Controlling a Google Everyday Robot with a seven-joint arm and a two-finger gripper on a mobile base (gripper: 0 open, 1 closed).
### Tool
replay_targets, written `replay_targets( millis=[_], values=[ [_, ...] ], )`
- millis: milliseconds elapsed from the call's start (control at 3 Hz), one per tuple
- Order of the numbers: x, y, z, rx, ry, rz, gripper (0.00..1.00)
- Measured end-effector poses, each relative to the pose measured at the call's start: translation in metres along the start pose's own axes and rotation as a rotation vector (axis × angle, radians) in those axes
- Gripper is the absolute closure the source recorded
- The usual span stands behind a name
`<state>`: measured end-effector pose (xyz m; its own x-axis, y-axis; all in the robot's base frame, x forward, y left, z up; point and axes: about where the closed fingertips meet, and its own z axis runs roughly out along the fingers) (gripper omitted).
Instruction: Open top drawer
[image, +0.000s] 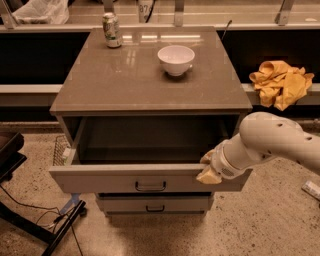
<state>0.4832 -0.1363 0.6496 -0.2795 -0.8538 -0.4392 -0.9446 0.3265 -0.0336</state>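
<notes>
The top drawer (100, 179) of the grey cabinet is pulled out. Its plain grey inside (150, 140) shows, and a small black bar handle (150, 186) sits at the centre of its front. My gripper (209, 171), cream-tipped on a white arm, is at the right part of the drawer front's top edge, touching or just over it. It is well to the right of the handle.
A narrower drawer (155, 204) is shut below. On the cabinet top (125, 80) stand a white bowl (176, 59) and a can (112, 30). A yellow cloth (280, 82) lies on the ledge at right. A black stand and cables (40, 220) are on the floor at left.
</notes>
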Motion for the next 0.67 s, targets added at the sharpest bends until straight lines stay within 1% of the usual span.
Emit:
replay_targets(
  millis=[333,667],
  values=[
    [-0.0023,-0.0002,-0.0047,0.0,0.0,0.0,0.94],
    [-0.0024,-0.0001,-0.0051,0.0,0.0,0.0,1.0]
  ],
)
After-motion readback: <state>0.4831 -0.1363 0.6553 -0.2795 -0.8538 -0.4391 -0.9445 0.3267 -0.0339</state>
